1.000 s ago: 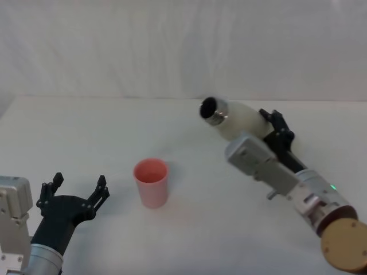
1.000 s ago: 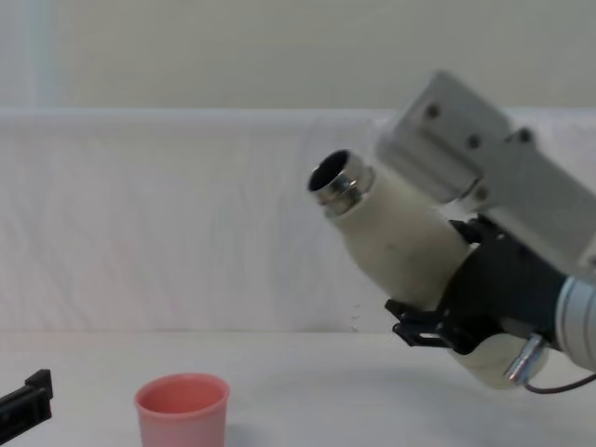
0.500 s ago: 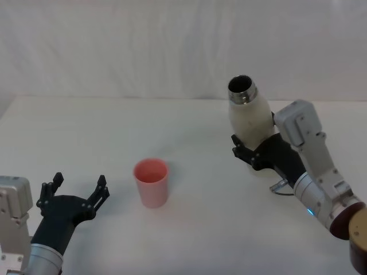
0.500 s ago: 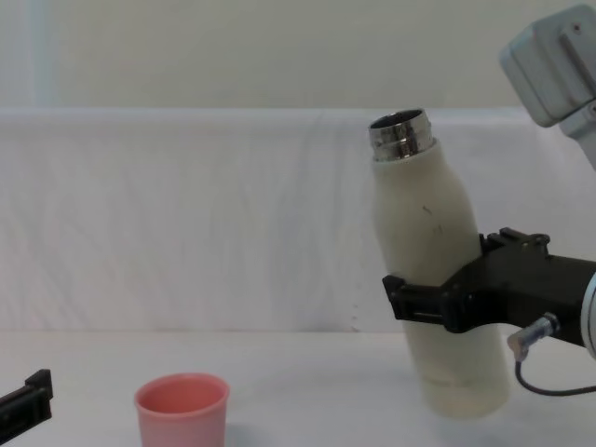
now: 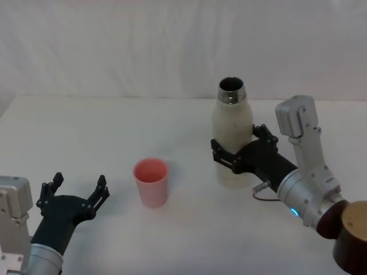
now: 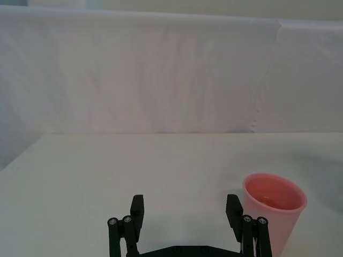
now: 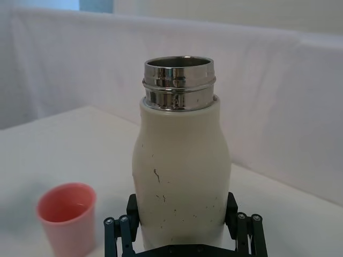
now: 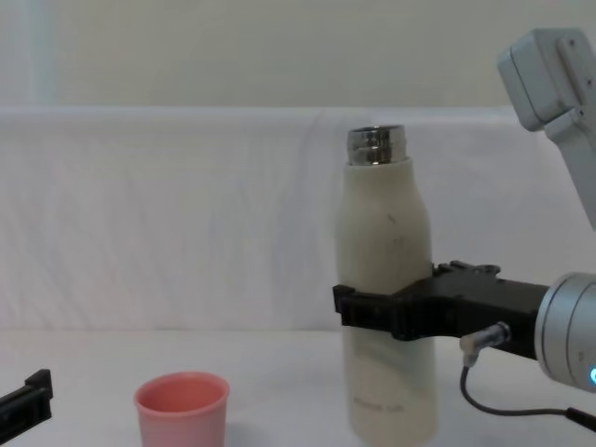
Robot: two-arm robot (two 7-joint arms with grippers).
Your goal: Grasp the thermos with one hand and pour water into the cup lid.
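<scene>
- While the right gripper [image 5: 236,154] clasps it around the lower body, the thermos [image 5: 231,134] is held upright above the white table [image 5: 114,132], right of centre and nearer the far edge than the near one, its steel neck uncapped.
- Both black fingers [image 7: 131,206] press against the cream bottle's sides, one on each flank.
- Salmon-pink and upright, the cup lid [image 5: 151,182] sits near the table's middle, well apart from the thermos.
- Near the table's front left corner, the left gripper [image 5: 74,195] rests with jaws spread wide and nothing between them, the cup lid just beside it.
</scene>
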